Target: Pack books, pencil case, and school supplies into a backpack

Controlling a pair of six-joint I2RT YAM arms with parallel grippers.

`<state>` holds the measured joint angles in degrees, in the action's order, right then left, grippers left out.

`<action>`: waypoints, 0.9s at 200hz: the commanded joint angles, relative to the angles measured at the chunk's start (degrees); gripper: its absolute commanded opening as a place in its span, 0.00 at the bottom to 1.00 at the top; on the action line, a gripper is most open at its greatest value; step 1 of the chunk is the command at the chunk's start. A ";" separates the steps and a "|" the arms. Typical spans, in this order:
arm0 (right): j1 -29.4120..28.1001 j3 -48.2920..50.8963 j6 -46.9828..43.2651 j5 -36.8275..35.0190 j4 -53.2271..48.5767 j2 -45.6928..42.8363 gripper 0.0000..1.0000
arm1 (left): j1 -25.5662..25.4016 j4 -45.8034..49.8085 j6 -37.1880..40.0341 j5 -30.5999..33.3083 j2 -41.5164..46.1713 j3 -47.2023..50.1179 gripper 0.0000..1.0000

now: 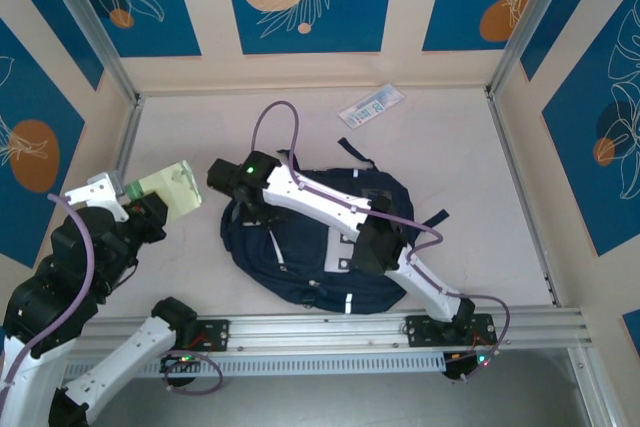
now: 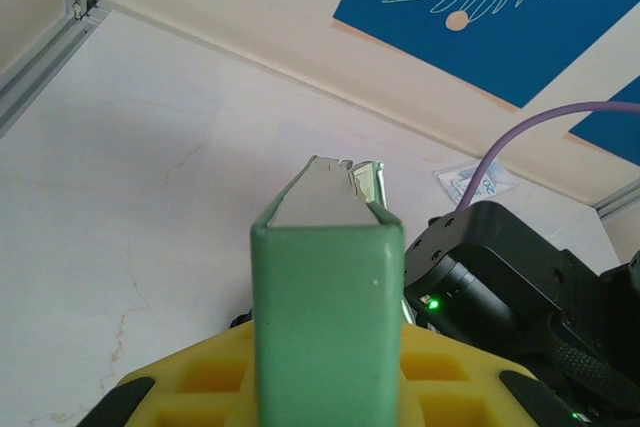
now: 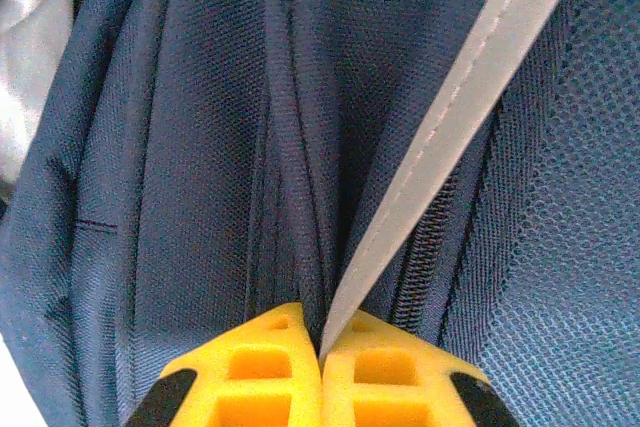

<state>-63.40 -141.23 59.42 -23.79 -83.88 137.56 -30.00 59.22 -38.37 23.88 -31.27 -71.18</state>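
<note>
The dark navy backpack with thin white stripes lies flat in the middle of the table. My right gripper is at its left edge, and the right wrist view shows it shut on a fold of navy fabric beside a white stripe. My left gripper hangs left of the backpack, shut on a thin book with a pale green cover; its green spine stands between the yellow fingers. The white-and-blue school supplies packet lies at the back. The pencil case and other books are out of view.
Aluminium frame rails border the table left and right, with patterned blue walls behind. The right arm stretches across the backpack, its purple cable looping above. A black strap trails off the backpack's right side. The packet lies by the back wall.
</note>
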 commanded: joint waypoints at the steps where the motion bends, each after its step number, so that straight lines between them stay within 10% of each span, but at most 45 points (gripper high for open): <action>1: 0.03 -2.16 -7.96 -5.23 -3.76 -3.42 0.00 | 0.51 -2.57 1.69 -0.15 -0.83 0.16 0.00; 60: 3.68 17.24 -24.68 -5.78 6.71 -24.16 0.00 | 0.47 -3.35 1.81 -5.50 -6.48 -0.34 0.00; 106: 15.07 42.52 -36.32 24.32 26.93 -44.80 0.00 | 0.47 0.37 2.14 -4.04 -11.77 -3.03 0.00; 180: 33.00 61.30 -33.61 53.98 46.94 -60.85 0.00 | 0.47 -22.90 -7.01 -37.80 -15.64 11.81 0.00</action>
<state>-36.36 -83.09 23.57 16.01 -49.95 83.59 -29.89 49.06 -40.56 1.15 -46.37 -63.18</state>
